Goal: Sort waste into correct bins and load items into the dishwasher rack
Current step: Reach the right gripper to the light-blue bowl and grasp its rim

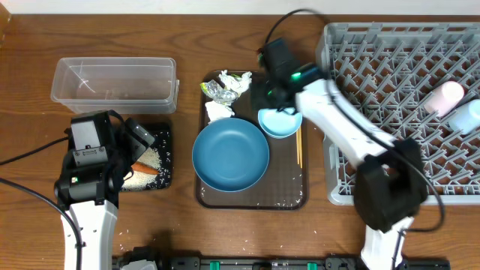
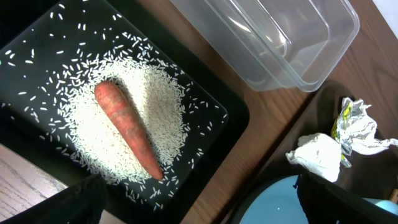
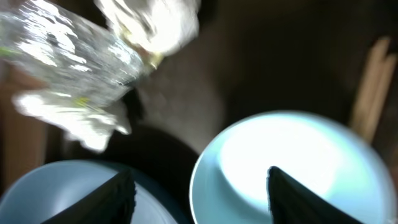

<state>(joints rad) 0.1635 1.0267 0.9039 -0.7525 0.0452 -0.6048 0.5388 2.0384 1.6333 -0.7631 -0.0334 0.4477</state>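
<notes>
My right gripper point(image 3: 199, 177) is open and is still above the near rim of the small light-blue bowl point(image 3: 298, 149), one finger over it and the other over the dark-blue dish point(image 3: 56, 193). The crumpled wrapper point(image 3: 74, 50) and a white tissue point(image 3: 155, 22) lie beyond. Overhead, bowl point(image 1: 279, 122), dish point(image 1: 230, 155), wrapper point(image 1: 225, 86), tissue point(image 1: 219, 110) and chopsticks point(image 1: 298, 146) sit on the brown tray. My left gripper point(image 2: 199, 186) hangs open and empty over the black tray point(image 2: 37, 37), which holds rice point(image 2: 155, 106) and a carrot piece point(image 2: 127, 127). The clear tub point(image 1: 112, 81) looks empty.
The grey dishwasher rack point(image 1: 405, 97) fills the right side, with a pale cup point(image 1: 444, 96) and a light-blue cup point(image 1: 466, 116) lying in it. The brown serving tray point(image 1: 251, 195) has rice grains scattered along its front. Loose grains also dot the table by the left arm.
</notes>
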